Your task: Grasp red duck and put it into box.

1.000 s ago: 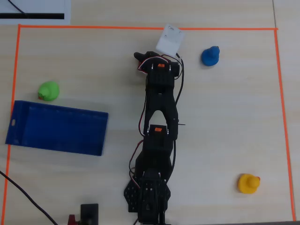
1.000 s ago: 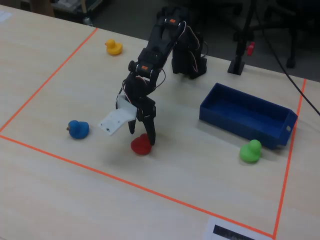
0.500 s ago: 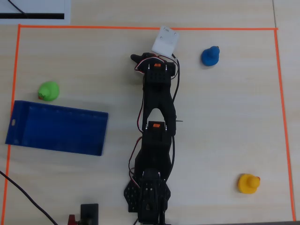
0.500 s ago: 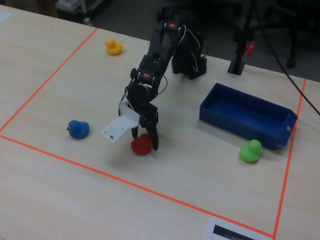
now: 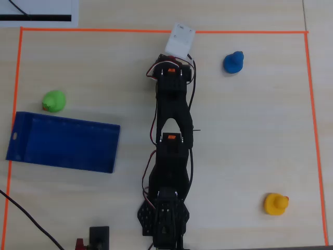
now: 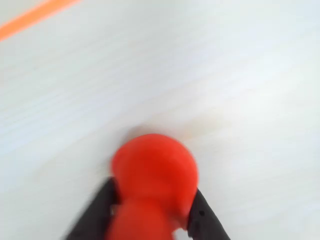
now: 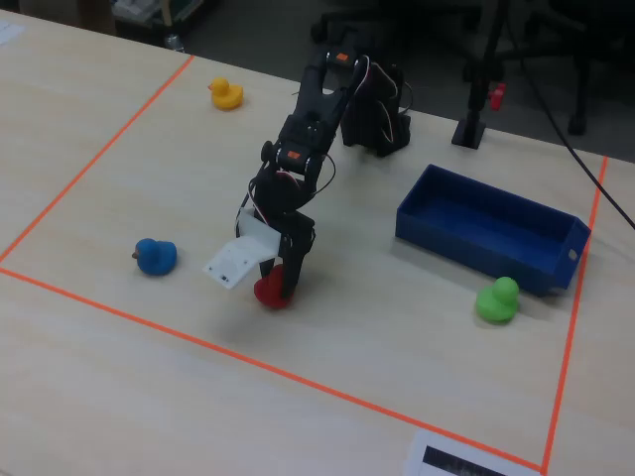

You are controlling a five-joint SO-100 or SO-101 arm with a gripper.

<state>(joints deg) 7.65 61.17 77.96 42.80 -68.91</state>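
Single arm reaching to the far side of a bench [image 7: 119, 377] marked off with orange tape [image 5: 156, 31]. The red duck [image 6: 152, 180], a small, rounded, glossy bright-red toy that reads as a blob with a narrower lobe toward the camera in the wrist view, sits low at the bench surface near the taped line in the fixed view [image 7: 270, 292], well apart from the box [image 7: 491, 233]; whether it rests on the bench or is just lifted cannot be told. In the overhead view the duck is hidden beneath the wrist. The gripper [image 6: 150, 220] has its two dark fingers [image 6: 97, 212] pressed against opposite flanks of the duck with no gap showing, so the fingers appear closed on the toy. Judged from its look, the duck is light and hollow, probably soft plastic or rubber that yields slightly; its smooth curved skin is likely slippery, so the hold belongs across the widest part of the body, low and symmetric, not on the narrow head end, where it could squirt out. The box is a shallow dark-blue tray with low walls, open upward. Blue duck [image 7: 155, 256], yellow duck [image 7: 226, 94] and green duck [image 7: 496, 299] stand clear of the arm.
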